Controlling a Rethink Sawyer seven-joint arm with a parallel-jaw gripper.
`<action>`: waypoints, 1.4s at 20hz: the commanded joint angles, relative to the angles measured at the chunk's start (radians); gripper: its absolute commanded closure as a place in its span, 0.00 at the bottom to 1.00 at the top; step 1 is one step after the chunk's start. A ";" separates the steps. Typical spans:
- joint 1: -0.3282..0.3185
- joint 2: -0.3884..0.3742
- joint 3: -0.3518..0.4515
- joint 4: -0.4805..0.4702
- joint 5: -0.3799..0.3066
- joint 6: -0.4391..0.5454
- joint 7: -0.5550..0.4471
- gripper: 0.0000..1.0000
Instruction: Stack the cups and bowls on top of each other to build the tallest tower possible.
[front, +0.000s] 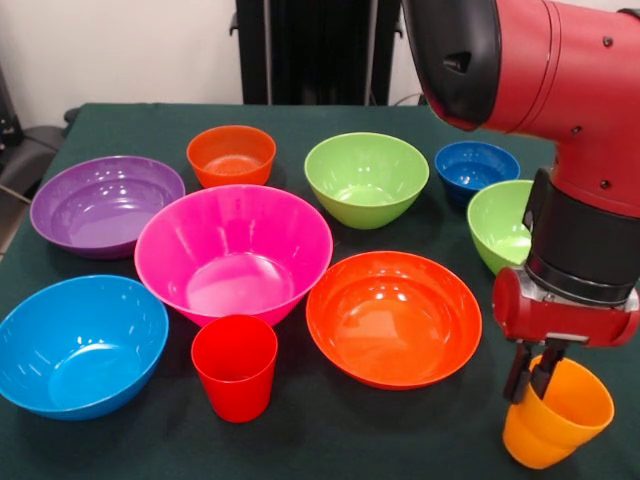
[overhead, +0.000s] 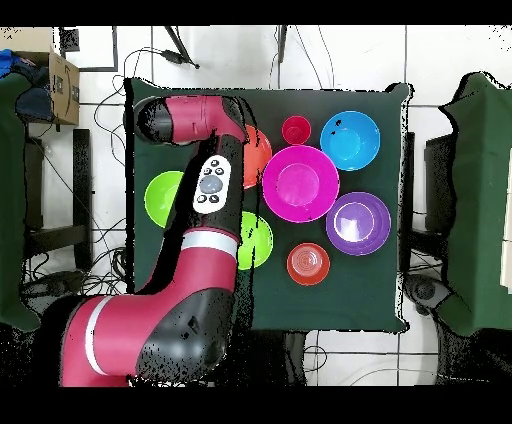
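While tilted, orange cup (front: 560, 415) pinched by hand (front: 532, 378)

I count two cups: red cup (front: 235, 366) and orange cup (front: 557, 413). Eight bowls: purple (front: 105, 204), pink (front: 233, 250), light blue (front: 79, 344), large orange-red (front: 393, 317), small orange-red (front: 231, 155), small blue (front: 476, 168), and two lime green (front: 366, 178) (front: 500, 224). Ten pieces total.
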 joint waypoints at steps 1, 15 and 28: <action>-0.001 -0.031 0.104 0.179 -0.035 -0.116 0.118 1.00; -0.025 -0.103 0.150 0.274 0.010 -0.004 0.062 1.00; -0.063 -0.194 0.215 0.359 0.011 0.091 -0.004 1.00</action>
